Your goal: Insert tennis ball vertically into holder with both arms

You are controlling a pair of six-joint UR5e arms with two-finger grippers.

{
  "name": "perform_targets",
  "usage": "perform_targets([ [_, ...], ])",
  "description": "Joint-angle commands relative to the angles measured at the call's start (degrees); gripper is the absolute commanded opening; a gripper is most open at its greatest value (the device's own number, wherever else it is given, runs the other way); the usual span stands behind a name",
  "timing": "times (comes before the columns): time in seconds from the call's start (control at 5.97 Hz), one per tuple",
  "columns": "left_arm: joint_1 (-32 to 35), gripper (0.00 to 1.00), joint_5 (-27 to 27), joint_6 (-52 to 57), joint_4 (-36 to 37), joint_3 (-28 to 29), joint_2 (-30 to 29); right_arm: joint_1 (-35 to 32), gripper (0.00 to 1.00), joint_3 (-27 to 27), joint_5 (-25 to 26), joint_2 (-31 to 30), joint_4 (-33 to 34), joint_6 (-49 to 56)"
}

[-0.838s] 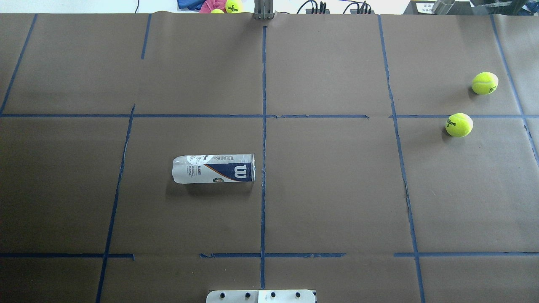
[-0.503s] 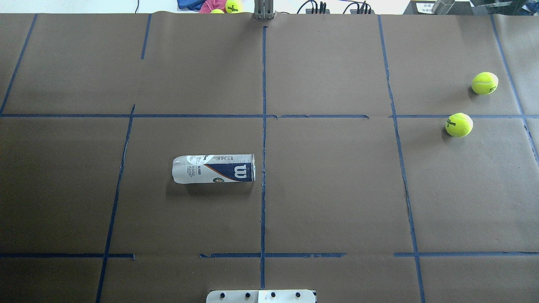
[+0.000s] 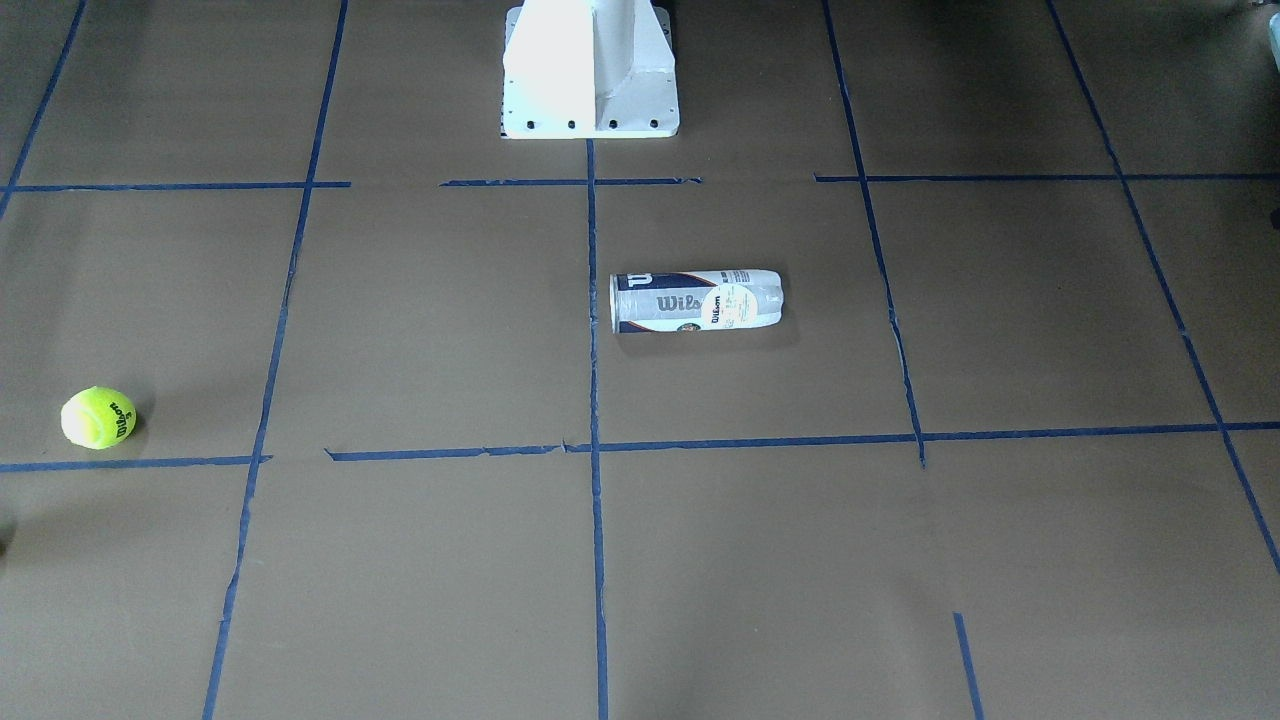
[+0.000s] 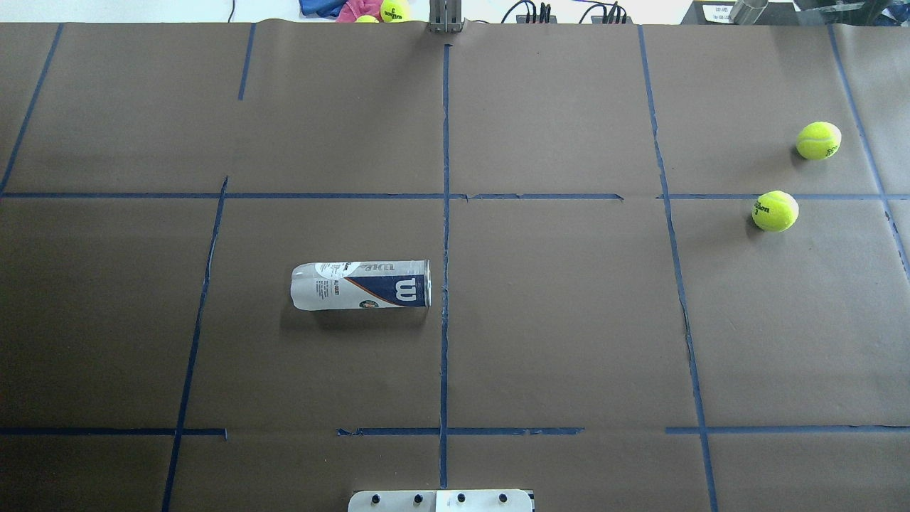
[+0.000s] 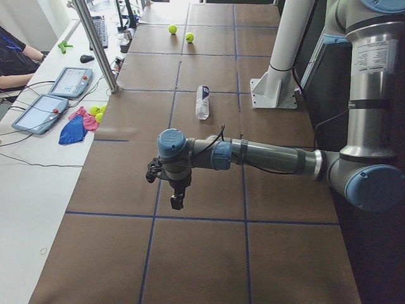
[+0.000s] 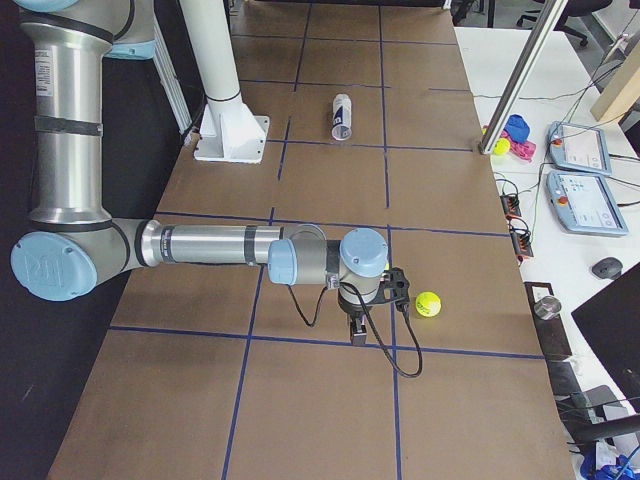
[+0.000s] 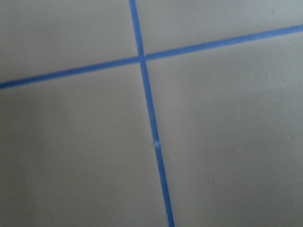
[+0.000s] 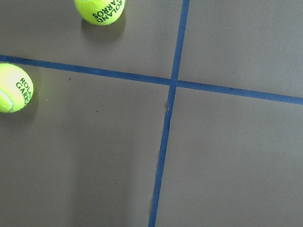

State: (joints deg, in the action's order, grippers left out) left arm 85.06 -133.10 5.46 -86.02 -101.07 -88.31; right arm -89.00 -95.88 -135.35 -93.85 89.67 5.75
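The holder [image 4: 361, 285] lies on its side left of the table's centre line, open end toward the centre; it also shows in the front view [image 3: 696, 300] and the side views [image 5: 202, 102] [image 6: 341, 116]. Two tennis balls [image 4: 775, 211] [image 4: 818, 140] rest at the far right; both show in the right wrist view [image 8: 100, 9] [image 8: 13, 88]. My left gripper [image 5: 174, 201] hangs over bare table far from the holder. My right gripper [image 6: 357, 332] hangs high over the table. I cannot tell whether either gripper is open or shut.
The white pedestal base [image 3: 590, 70] stands at the near middle edge. Beyond the far edge are a metal post [image 4: 446, 18], another ball with cloths [image 4: 394, 10], and tablets [image 5: 69, 81] on a side table. Blue tape lines cross the brown cover.
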Motion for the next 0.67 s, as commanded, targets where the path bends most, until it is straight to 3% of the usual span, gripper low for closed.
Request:
perform_targets([
  [0.0,-0.2,1.0,-0.3,0.3,-1.8,0.4,-5.2,0.2,1.0,-0.1,-0.1,0.2,0.1,-0.1],
  [0.17,-0.2,1.0,-0.6,0.2,-2.7,-0.9,-6.3,0.2,1.0,-0.2,-0.1,0.2,0.0,0.0],
  [0.5,-1.9,1.0,-2.8,0.2,-15.1,-1.3,-6.5,0.3,1.0,-0.4,-0.2,0.2,0.0,-0.1],
])
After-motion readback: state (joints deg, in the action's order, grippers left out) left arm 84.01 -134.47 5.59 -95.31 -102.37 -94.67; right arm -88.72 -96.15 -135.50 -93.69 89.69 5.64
